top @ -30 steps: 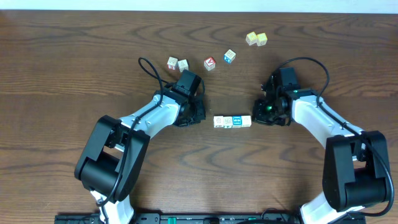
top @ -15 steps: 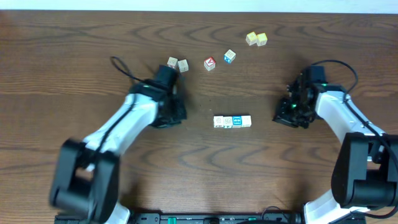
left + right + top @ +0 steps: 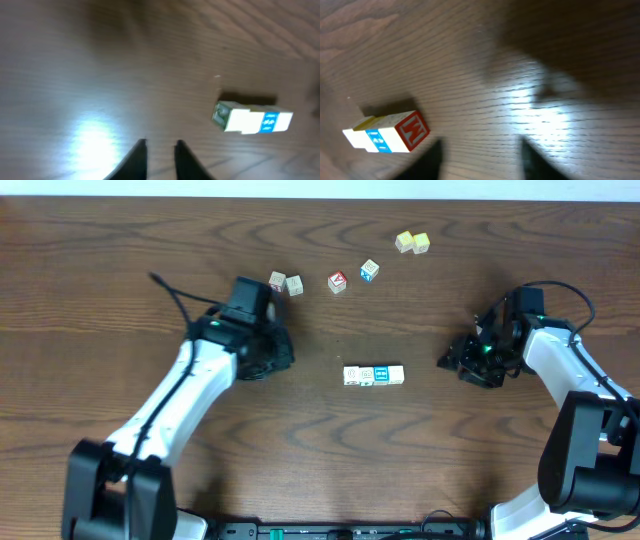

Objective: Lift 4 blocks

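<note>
Away swing the left gripper (image 3: pixel 160 156) and right gripper (image 3: pixel 481 157), jaws parted, empty; the row of cream-and-blue wooden cubes (image 3: pixel 374 375) sits between them. Squeeze released; by my read the row is down.

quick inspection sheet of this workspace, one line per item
surface: dark wooden table, glare under the wrist lights
job's things: four blocks in one touching row, flat on the table between the arms, ungripped
clutter: two yellow cubes; red-faced cube; white-and-blue cube; two cream cubes near the left arm
grippers: left gripper fingers narrowly parted, empty; right gripper open, empty
cables: black cable looping off the left arm, another off the right arm, both away from the blocks
surroundings: pale strip beyond the table's far edge
</note>
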`<state>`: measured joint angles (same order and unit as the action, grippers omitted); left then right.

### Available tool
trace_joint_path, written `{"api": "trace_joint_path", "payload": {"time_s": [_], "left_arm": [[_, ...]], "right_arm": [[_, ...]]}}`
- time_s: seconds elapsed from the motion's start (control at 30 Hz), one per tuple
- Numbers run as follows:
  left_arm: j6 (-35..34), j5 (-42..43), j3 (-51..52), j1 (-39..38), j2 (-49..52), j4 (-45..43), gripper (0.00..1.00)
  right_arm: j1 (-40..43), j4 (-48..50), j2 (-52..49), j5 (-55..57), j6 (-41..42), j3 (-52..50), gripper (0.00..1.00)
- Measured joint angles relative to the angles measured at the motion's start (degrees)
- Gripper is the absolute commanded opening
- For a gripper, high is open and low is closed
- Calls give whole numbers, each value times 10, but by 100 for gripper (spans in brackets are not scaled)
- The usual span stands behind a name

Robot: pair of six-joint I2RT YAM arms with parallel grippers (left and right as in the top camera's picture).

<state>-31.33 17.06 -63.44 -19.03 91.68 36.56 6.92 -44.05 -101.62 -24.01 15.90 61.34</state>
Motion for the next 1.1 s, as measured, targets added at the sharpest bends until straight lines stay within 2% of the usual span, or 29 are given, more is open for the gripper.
{"api": "trace_joint_path", "payload": {"time_s": [0.07,0.3,0.33,0.4,0.43,0.47,0.53,0.57,0.6,0.63,1.1], "left_arm": [[-5,7,0,-18,22,-21,8],[-37,14,0,-82,115,-114,7],[-40,15,0,-88,123,-121,7],[-45,17,0,-100,132,-130,10],[-47,17,0,-104,133,-132,17],[-49,19,0,-107,133,-135,30],[-51,20,0,-110,133,-137,43],[-53,20,0,-110,133,-136,53],[-51,21,0,-110,133,-136,64],[-54,21,0,-110,133,-136,75],[-53,21,0,-110,133,-136,76]], "right_arm": [[-5,1,0,-3,1,0,1],[-24,1,0,9,19,0,1],[-24,2,0,12,22,0,4],[-28,2,0,17,27,0,21],[-29,2,0,18,27,0,33],[-31,2,0,20,31,0,44],[-34,2,0,21,32,0,80],[-34,2,0,22,34,0,93],[-34,2,0,22,35,0,99],[-34,2,0,23,36,0,99],[-34,2,0,26,36,0,99]]}}
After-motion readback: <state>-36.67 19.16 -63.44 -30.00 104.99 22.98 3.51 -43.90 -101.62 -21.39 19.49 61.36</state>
